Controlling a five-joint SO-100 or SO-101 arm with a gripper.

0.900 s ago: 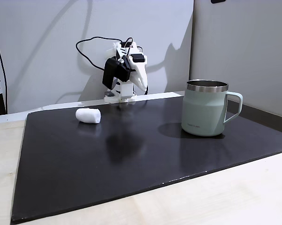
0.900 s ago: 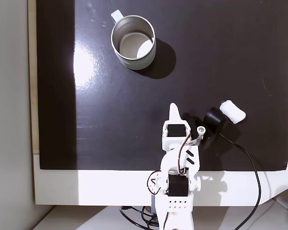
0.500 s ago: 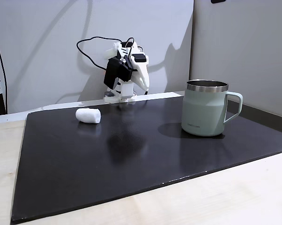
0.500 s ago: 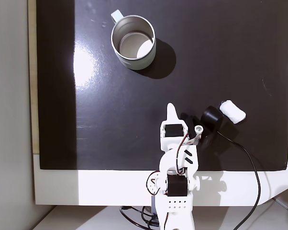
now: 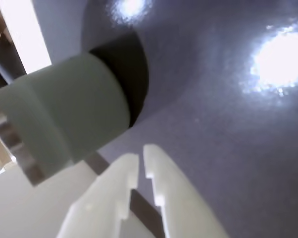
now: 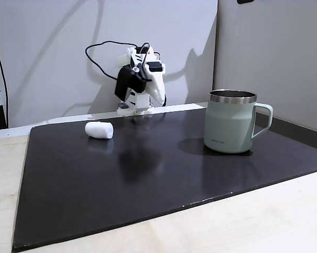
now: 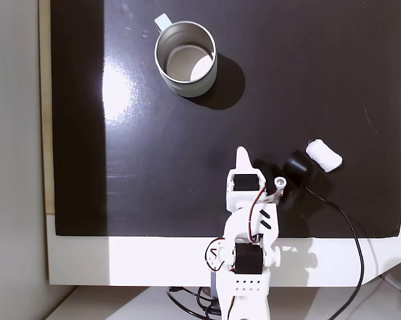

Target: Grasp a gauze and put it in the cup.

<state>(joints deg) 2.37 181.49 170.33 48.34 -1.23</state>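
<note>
Arm (image 7: 246, 200) shifted slightly | jaws nearly together, empty | gauze (image 7: 324, 155) beside | cup (image 7: 185, 59) apart

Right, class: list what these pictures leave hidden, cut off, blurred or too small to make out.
- Cup, wrist view: blurred, its handle hidden behind it.
- Print on the cup, fixed view: too small to read.
- Pincer, fixed view: whether the tips meet is too small to tell.
- Gauze, fixed view from above: its underside is hidden against the mat.
</note>
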